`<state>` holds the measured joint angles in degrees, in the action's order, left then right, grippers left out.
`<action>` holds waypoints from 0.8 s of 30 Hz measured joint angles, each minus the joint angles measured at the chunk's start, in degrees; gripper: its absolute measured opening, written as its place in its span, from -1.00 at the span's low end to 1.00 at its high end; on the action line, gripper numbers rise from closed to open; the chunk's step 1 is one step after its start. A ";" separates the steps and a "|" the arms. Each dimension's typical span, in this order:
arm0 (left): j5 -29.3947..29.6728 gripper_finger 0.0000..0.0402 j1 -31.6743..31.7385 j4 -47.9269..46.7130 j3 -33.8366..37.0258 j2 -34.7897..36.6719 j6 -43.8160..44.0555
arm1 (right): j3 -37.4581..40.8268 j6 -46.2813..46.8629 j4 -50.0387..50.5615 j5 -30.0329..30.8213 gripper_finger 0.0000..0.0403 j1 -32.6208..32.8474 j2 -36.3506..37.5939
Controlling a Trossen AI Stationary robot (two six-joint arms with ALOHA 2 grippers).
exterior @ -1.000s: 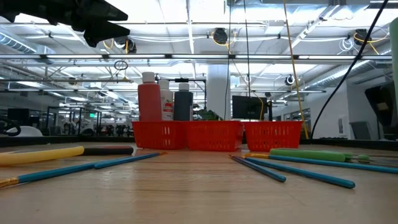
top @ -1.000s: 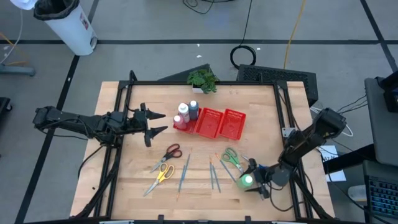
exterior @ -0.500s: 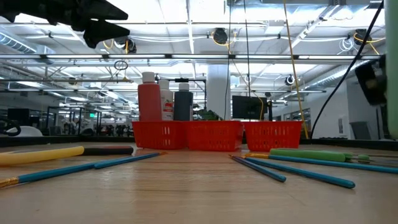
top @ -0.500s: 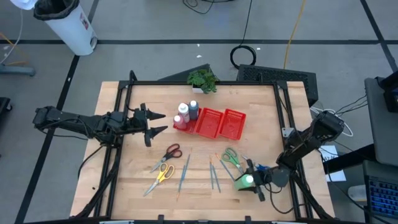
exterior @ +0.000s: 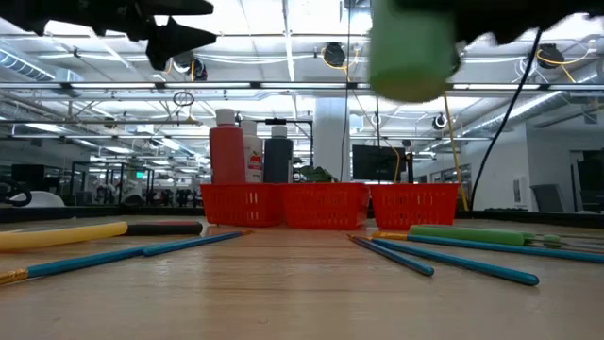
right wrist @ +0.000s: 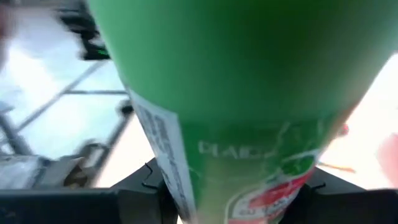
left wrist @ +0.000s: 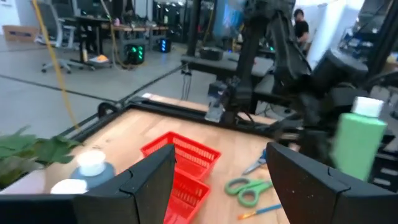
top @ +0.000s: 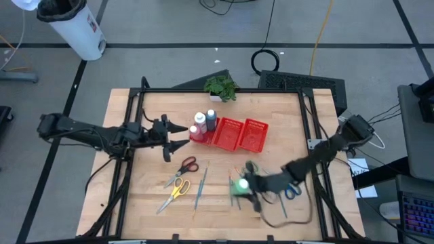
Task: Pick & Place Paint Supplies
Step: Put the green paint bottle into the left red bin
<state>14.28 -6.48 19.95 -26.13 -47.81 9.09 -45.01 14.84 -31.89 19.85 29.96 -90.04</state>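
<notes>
Right pincer (top: 241,188) around green bottle (top: 238,185)

Red mesh tray (top: 241,135) mid-table — potted plant (top: 220,87) at the far edge.

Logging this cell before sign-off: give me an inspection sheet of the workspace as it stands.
Surface: wooden table, dry and flat.
Job's things: green paint bottle held in the air; three bottles in the tray's end compartment; red scissors, yellow scissors, green scissors and brushes lying flat.
Clutter: red mesh tray; potted plant at the far edge.
Grippers: right tool shut on the green paint bottle; left tool open, near the bottles.
Cables: coil on the floor.
Surroundings: white bin; a person far off.
</notes>
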 joint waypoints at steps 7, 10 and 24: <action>-6.39 0.27 -1.36 -6.86 -10.56 -11.20 1.54 | -1.86 1.98 5.69 -0.44 -0.20 -9.83 -0.92; -6.94 0.27 -3.02 -13.04 -17.19 -17.60 0.26 | -1.86 2.92 5.63 -0.61 -0.20 -11.73 -2.75; -6.96 0.27 -6.01 -24.57 -36.10 -39.77 -1.52 | -1.86 0.52 -5.10 -2.21 -0.20 -12.59 -15.90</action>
<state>7.32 -12.49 -4.62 -62.23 -87.58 7.57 -46.87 15.36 -36.99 17.64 17.37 -105.94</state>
